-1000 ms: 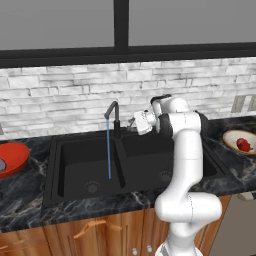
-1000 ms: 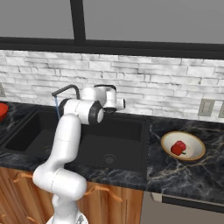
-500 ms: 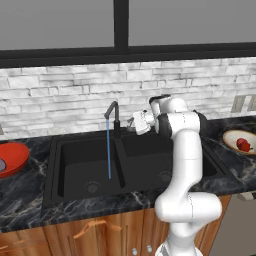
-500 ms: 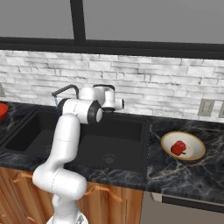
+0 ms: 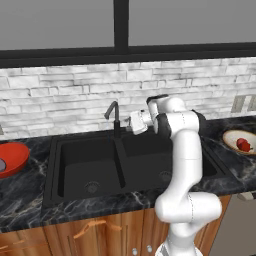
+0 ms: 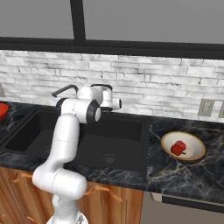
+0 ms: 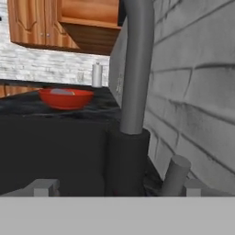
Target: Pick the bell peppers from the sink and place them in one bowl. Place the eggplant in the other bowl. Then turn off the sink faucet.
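Observation:
The black faucet [image 5: 114, 117] stands behind the divider of the black sink [image 5: 65, 150], and no water runs from its spout [image 6: 64, 90]. My gripper [image 5: 133, 122] is open right beside the faucet, at its right. In the hand view the faucet base [image 7: 126, 160] rises between my fingertips [image 7: 43, 187], with the grey lever [image 7: 175, 174] close to the right one. Red bell pepper [image 6: 178, 148] lies in the tan bowl [image 6: 192, 154] on the right counter. The pale eggplant [image 5: 1, 165] rests in the red bowl [image 5: 12, 155] at the far left.
A grey brick wall runs directly behind the faucet, with wall sockets [image 6: 203, 107] at the right. Wooden cabinets hang beyond the red bowl [image 7: 65, 98] in the hand view. The black marble counter [image 6: 183, 175] wraps around the sink.
The blue stream of water that fell from the spout into the left basin has stopped. My arm has hardly moved by the faucet.

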You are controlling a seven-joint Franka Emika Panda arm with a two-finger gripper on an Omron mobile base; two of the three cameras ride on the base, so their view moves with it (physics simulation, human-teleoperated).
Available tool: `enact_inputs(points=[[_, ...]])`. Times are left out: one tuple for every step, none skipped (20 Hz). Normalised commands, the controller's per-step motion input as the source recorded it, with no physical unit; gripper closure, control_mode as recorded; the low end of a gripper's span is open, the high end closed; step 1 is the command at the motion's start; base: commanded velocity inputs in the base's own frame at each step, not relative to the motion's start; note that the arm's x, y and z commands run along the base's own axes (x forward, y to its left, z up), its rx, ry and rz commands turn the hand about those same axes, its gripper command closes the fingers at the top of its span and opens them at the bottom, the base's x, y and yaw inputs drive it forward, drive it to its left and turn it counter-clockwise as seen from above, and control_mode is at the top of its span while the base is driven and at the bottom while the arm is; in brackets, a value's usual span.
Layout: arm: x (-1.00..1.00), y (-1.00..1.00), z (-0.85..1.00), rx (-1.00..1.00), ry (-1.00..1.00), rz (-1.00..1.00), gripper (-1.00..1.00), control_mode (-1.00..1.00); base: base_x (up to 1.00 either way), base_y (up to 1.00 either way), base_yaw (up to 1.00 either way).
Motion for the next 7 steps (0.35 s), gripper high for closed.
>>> enact_inputs(points=[[0.0, 0.73, 0.09, 0.0, 0.0, 0.0, -1.0, -1.0, 0.0, 0.0, 0.0], [0.0, 0.72, 0.01, 0.0, 0.0, 0.0, -1.0, -1.0, 0.0, 0.0, 0.0], [0.01, 0.68, 0.0, 0.0, 0.0, 0.0, -1.0, -1.0, 0.0, 0.0, 0.0], [0.02, 0.59, 0.0, 0.0, 0.0, 0.0, -1.0, -1.0, 0.0, 0.0, 0.0], [0.11, 0.46, 0.0, 0.0, 0.01, 0.0, -1.0, -1.0, 0.0, 0.0, 0.0], [0.0, 0.0, 0.0, 0.0, 0.0, 0.0, -1.0, -1.0, 0.0, 0.0, 0.0], [0.0, 0.0, 0.0, 0.0, 0.0, 0.0, -1.0, -1.0, 0.0, 0.0, 0.0]])
